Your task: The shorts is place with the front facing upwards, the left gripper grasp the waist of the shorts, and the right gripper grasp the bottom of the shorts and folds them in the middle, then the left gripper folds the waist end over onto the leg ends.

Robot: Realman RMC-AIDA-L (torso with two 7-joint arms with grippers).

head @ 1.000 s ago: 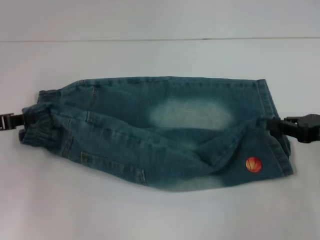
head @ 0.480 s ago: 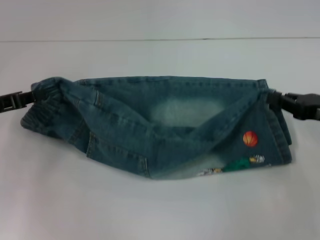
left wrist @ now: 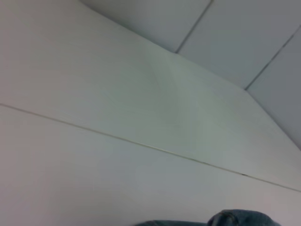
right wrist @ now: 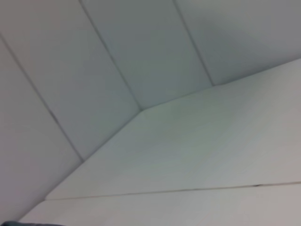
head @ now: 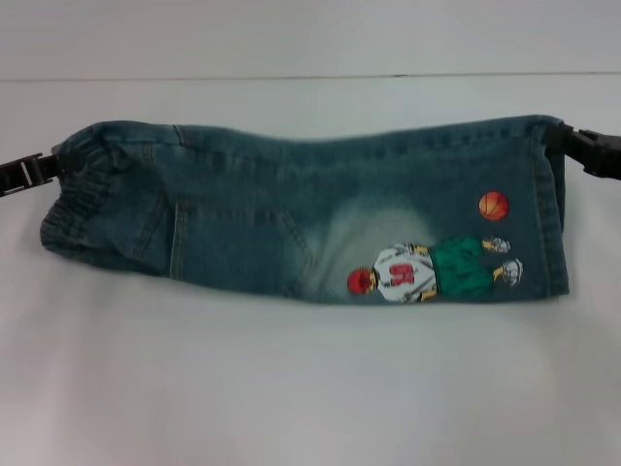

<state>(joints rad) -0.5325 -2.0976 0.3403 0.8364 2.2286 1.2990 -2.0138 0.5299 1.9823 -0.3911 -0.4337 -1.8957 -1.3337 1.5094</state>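
The blue denim shorts point(head: 291, 209) lie folded lengthwise on the white table point(head: 310, 388), elastic waist to the left, leg ends to the right. A basketball-player print and an orange ball patch show on the top layer near the leg ends. My left gripper point(head: 49, 167) is shut on the waist at its far corner. At the far right corner my right gripper point(head: 565, 144) is shut on the leg hem. A sliver of denim point(left wrist: 235, 219) shows in the left wrist view; the right wrist view shows table, wall and a thin edge of denim.
The white table stretches bare in front of the shorts. A seam line point(head: 310, 77) runs across the table behind them. Wall panels stand beyond the table's far edge.
Both grippers carried the held edge of the shorts up and away, pulling it straight. The fold is not yet flat and the printed side faces up.
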